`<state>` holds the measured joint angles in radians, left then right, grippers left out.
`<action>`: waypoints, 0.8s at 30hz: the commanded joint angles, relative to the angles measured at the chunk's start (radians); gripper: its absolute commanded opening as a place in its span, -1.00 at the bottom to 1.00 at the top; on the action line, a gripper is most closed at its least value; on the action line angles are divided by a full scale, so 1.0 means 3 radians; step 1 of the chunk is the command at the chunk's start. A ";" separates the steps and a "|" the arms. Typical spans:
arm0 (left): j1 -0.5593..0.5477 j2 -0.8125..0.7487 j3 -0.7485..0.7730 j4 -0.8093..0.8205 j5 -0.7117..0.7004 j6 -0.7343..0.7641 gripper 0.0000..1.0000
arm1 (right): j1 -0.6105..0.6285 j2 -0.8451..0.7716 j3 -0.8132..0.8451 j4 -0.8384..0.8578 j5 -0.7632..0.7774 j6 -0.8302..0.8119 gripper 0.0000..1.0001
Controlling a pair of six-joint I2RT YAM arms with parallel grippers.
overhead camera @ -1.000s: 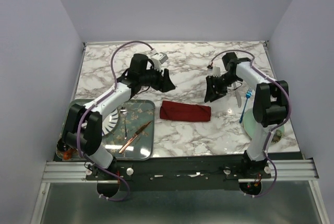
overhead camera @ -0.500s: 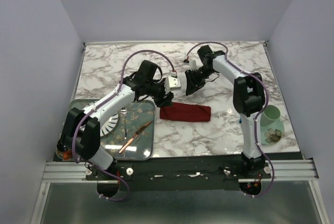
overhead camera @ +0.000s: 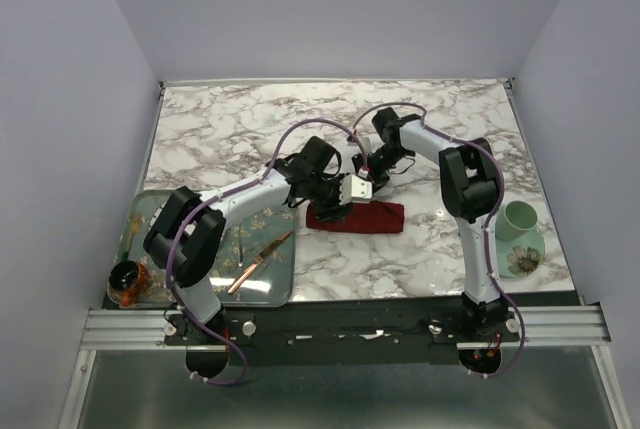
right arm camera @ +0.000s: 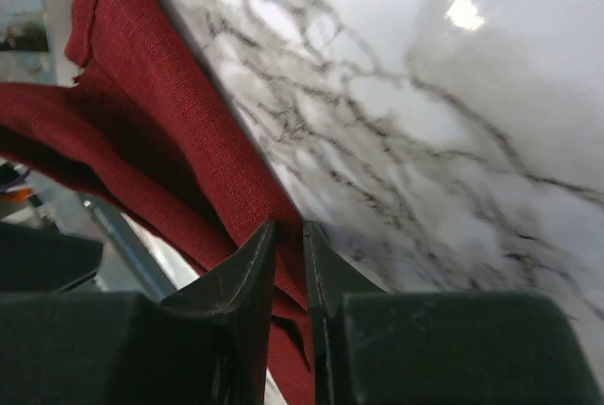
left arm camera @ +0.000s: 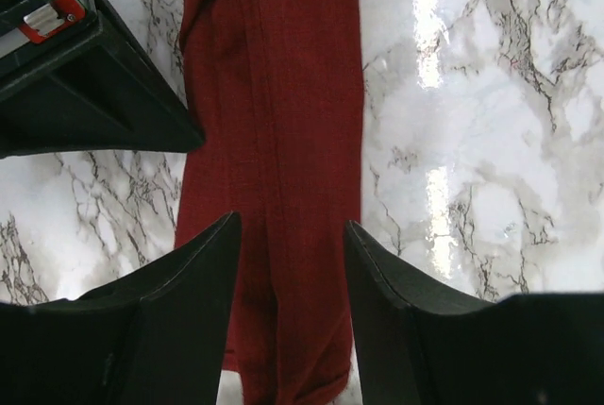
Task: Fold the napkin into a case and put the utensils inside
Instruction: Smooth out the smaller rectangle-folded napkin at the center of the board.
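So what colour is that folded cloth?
The napkin is plain dark red, clearest in the left wrist view.

I work on a white table [overhead camera: 220,129] veined grey like marble, glossy with bright glare. Plain pale lilac walls [overhead camera: 340,9] close three sides. A metal rail [overhead camera: 120,327] edges the near side, grey floor [overhead camera: 340,394] below.

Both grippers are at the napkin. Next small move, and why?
Probably close the right gripper fully on the edge of the napkin and lift it slightly. Its fingers are nearly together right at that edge, while the left gripper stands open astride the cloth, not gripping it.
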<state>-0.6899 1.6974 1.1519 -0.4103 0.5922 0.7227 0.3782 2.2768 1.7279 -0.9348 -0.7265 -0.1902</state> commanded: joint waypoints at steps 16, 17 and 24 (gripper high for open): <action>-0.0252 0.0350 0.0149 -0.0059 -0.0195 0.0321 -0.13 | 0.0074 -0.0134 -0.0590 0.0248 -0.0222 0.0020 -0.57; -0.0252 0.0355 0.0149 -0.0069 -0.0190 0.0332 -0.12 | 0.0074 -0.0139 -0.0595 0.0253 -0.0222 0.0020 -0.57; -0.0257 0.0315 0.0185 -0.0115 -0.0128 0.0266 0.00 | 0.0074 -0.0150 -0.0626 0.0248 -0.0212 0.0031 -0.61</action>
<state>-0.7605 1.7981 1.1717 -0.4210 0.5312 0.8047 0.3889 2.2448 1.5696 -0.8886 -0.8425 -0.1650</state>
